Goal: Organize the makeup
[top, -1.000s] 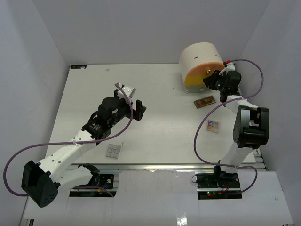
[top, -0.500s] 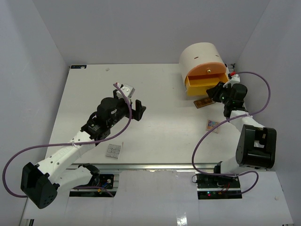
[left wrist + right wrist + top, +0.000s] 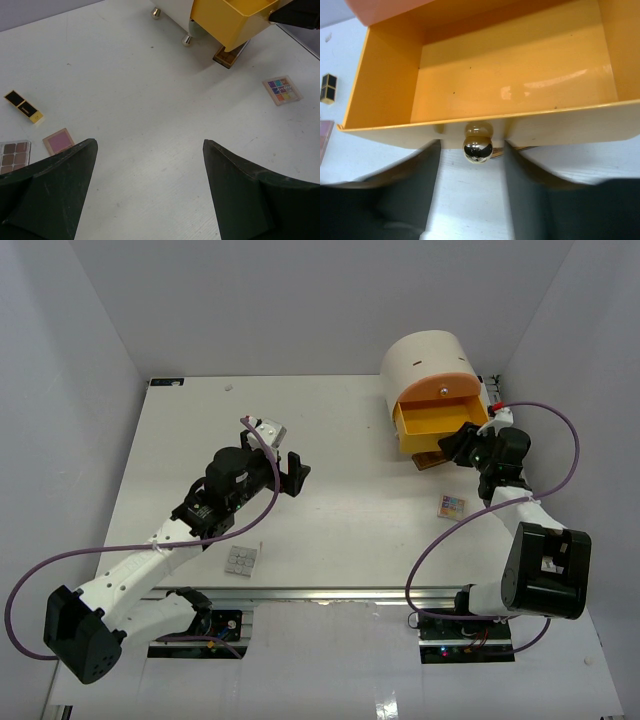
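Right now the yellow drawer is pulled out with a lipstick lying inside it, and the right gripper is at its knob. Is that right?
Not quite: the yellow drawer is empty. The right wrist view shows only its bare floor, with nothing lying in it. The rest holds: it is pulled out, and the right gripper is at its knob, with a finger on either side.

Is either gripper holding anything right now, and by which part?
Nothing is held. The left gripper is open and empty. The right gripper straddles the knob of the yellow drawer, gaps on both sides.
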You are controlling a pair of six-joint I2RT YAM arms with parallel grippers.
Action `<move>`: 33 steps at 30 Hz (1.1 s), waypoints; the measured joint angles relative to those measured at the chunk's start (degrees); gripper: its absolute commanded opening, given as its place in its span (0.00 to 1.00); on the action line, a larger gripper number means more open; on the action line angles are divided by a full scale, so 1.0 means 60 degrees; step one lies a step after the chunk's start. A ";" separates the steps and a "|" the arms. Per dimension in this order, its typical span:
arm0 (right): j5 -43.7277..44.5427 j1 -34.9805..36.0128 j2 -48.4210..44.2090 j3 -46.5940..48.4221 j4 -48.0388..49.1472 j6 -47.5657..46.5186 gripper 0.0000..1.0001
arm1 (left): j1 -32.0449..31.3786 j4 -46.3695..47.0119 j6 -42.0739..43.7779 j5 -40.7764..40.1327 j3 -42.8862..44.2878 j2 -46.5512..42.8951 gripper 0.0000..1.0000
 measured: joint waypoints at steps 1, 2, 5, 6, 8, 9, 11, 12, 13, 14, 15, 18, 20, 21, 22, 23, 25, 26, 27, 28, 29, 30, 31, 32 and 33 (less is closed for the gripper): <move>-0.0052 -0.0002 0.0000 0.0000 -0.0009 -0.0025 0.76 | 0.0000 0.0000 0.0000 0.0001 0.0000 0.0000 0.98; -0.0115 -0.0002 0.0000 0.0000 -0.0016 -0.0053 0.79 | 0.0000 0.0000 0.0000 0.0001 0.0000 -0.0001 0.98; -0.0317 -0.0022 -0.0002 0.0000 -0.0019 -0.0155 0.87 | 0.0000 0.0000 0.0000 0.0001 0.0000 -0.0004 0.98; -0.0378 -0.0042 -0.0007 0.0000 -0.0019 -0.0207 0.89 | 0.0000 0.0000 0.0000 0.0001 0.0000 -0.0004 0.98; -0.0498 -0.0105 -0.0066 -0.0001 -0.0051 -0.0343 0.91 | 0.0000 0.0000 0.0000 0.0001 0.0000 -0.0004 0.98; -0.0556 -0.0145 -0.0115 -0.0003 -0.0080 -0.0424 0.92 | 0.0000 0.0000 0.0000 0.0001 0.0000 -0.0004 0.98; -0.0746 -0.0259 -0.0308 -0.0004 -0.0258 -0.0731 0.93 | 0.0000 0.0000 0.0000 0.0068 0.0000 -0.0007 0.98; -0.0898 -0.0348 -0.0489 -0.0004 -0.0470 -0.0956 0.93 | 0.0000 0.0000 -0.0003 0.0115 0.0000 -0.0009 0.98; -0.1072 -0.0448 -0.0687 -0.0004 -0.0702 -0.1197 0.95 | 0.0000 -0.0001 -0.0008 0.0163 0.0000 -0.0012 0.98; -0.1356 -0.0602 -0.0905 -0.0004 -0.0914 -0.1490 0.97 | 0.0000 -0.0012 -0.0019 0.0212 0.0000 -0.0017 0.98; -0.1639 -0.0758 -0.1125 -0.0003 -0.1132 -0.1793 0.98 | 0.0000 -0.0025 -0.0031 0.0263 0.0000 -0.0024 0.98; -0.2554 -0.1251 -0.1855 0.0022 -0.2187 -0.3173 0.96 | 0.0000 -0.0110 -0.0085 0.0440 0.0000 -0.0089 0.98; -0.3127 -0.1482 -0.2231 0.0166 -0.3313 -0.4325 0.92 | 0.0000 -0.0149 -0.0109 0.0555 0.0000 -0.0155 0.98; -0.3372 -0.1518 -0.2290 0.0291 -0.3871 -0.5051 0.92 | 0.0000 -0.0153 -0.0119 0.0615 0.0000 -0.0190 0.98; -0.3589 -0.1529 -0.2268 0.0499 -0.4569 -0.5721 0.91 | 0.0000 -0.0159 -0.0138 0.0669 0.0000 -0.0225 0.98; -0.3802 -0.1538 -0.2237 0.0715 -0.5281 -0.6385 0.90 | 0.0000 -0.0166 -0.0158 0.0723 0.0000 -0.0261 0.98; -0.4166 -0.1544 -0.2026 0.1265 -0.6859 -0.8040 0.90 | 0.0000 -0.0179 -0.0199 0.0846 0.0000 -0.0326 0.98; -0.4309 -0.1542 -0.1849 0.1595 -0.7717 -0.8987 0.90 | 0.0000 -0.0185 -0.0221 0.0914 0.0000 -0.0355 0.98; -0.4309 -0.1536 -0.1555 0.2024 -0.8675 -0.9873 0.90 | 0.0000 -0.0182 -0.0251 0.0984 0.0000 -0.0379 0.98; -0.4327 -0.1539 -0.1212 0.2419 -0.9411 -1.0705 0.90 | 0.0000 -0.0182 -0.0266 0.1035 0.0000 -0.0400 0.98; -0.4242 -0.1539 -0.0865 0.2785 -1.0110 -1.1466 0.90 | 0.0000 -0.0182 -0.0291 0.1082 0.0000 -0.0418 0.98; -0.4122 -0.1536 -0.0557 0.3066 -1.0675 -1.2123 0.90 | 0.0000 -0.0179 -0.0310 0.1136 0.0000 -0.0427 0.98; -0.3950 -0.1528 -0.0293 0.3273 -1.1165 -1.2714 0.90 | 0.0000 -0.0180 -0.0328 0.1188 0.0000 -0.0430 0.98; -0.3745 -0.1513 -0.0063 0.3431 -1.1600 -1.3260 0.90 | 0.0000 -0.0182 -0.0343 0.1235 0.0000 -0.0430 0.98; -0.3487 -0.1469 0.0073 0.3498 -1.1907 -1.3722 0.90 | 0.0000 -0.0185 -0.0354 0.1263 0.0000 -0.0430 0.98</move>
